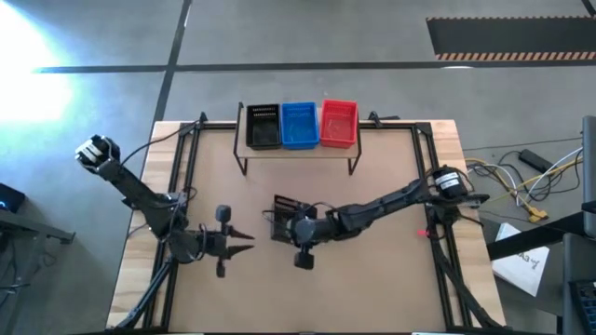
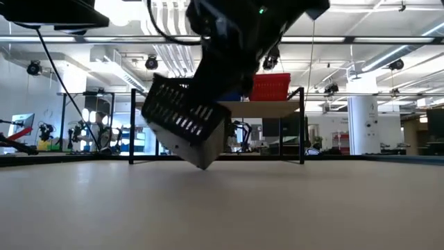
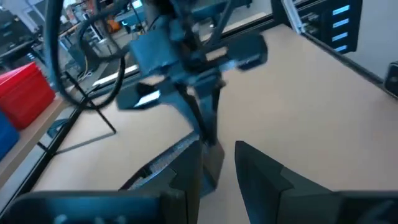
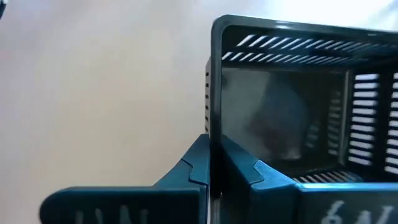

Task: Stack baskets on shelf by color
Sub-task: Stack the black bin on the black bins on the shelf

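Where slatted, a boxy black plastic basket (image 4: 298, 99)

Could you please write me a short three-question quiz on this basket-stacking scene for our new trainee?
1. True or false: the right gripper is shut on the wall of a black perforated plastic basket.
2. Which colour of basket sits in the middle of the light-wood plank shelf on black wire legs? A red, B blue, C black.
3. In a few words, how does the gripped basket sit against the wooden tabletop?

Key
1. True.
2. B: the blue perforated basket stands between a black perforated basket and the red perforated basket.
3. Tilted, one lower corner at the tabletop.
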